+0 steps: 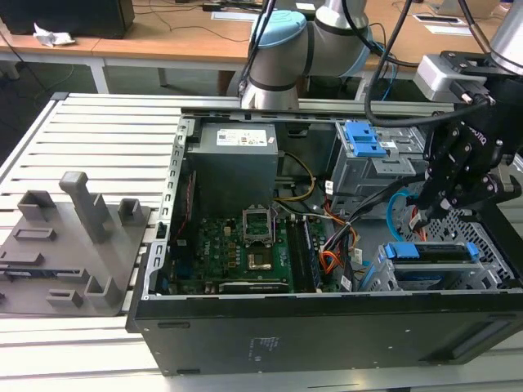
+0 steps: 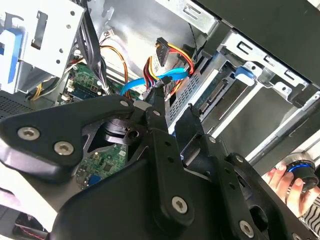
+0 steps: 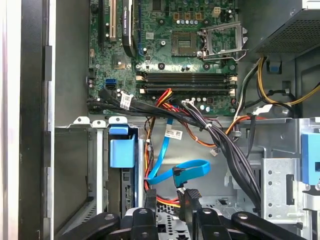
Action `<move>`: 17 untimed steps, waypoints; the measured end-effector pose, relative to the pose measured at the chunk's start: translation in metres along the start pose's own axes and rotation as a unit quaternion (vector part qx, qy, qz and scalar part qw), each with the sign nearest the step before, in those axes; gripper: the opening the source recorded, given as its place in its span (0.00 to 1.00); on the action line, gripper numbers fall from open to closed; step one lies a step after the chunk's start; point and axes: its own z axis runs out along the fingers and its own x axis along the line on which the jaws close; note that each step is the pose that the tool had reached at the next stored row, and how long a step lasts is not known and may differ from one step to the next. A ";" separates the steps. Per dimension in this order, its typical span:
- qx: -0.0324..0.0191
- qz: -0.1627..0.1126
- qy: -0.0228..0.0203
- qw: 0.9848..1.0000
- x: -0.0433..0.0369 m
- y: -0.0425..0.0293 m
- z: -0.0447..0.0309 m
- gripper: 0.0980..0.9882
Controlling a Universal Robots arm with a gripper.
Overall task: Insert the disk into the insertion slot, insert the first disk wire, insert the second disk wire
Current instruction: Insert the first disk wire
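Hovering inside the open black computer case point(image 1: 286, 339), my pincer point(image 1: 425, 211) has its fingers spread and pinches nothing, near the flat blue cable point(image 3: 192, 167). The silver hard drive in a bright blue plastic caddy point(image 1: 429, 251) sits in the low grey perforated-metal drive cage point(image 1: 377, 275).

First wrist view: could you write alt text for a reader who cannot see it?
The gripper is close to a looped blue wire inside an open computer case. Nearby, the disk in its blue caddy sits in the insertion slot; the motherboard lies beyond.

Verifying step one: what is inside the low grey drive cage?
The disk, in its blue caddy, sits inside the insertion slot, whose perforated walls cover most of its body.
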 end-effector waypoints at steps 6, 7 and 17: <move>0.000 0.000 0.000 1.000 -0.0011 -0.0004 0.0027 0.30; 0.000 0.000 0.000 1.000 -0.0016 -0.0004 0.0017 0.30; -0.001 0.011 -0.002 1.000 -0.0087 -0.0018 0.0045 0.30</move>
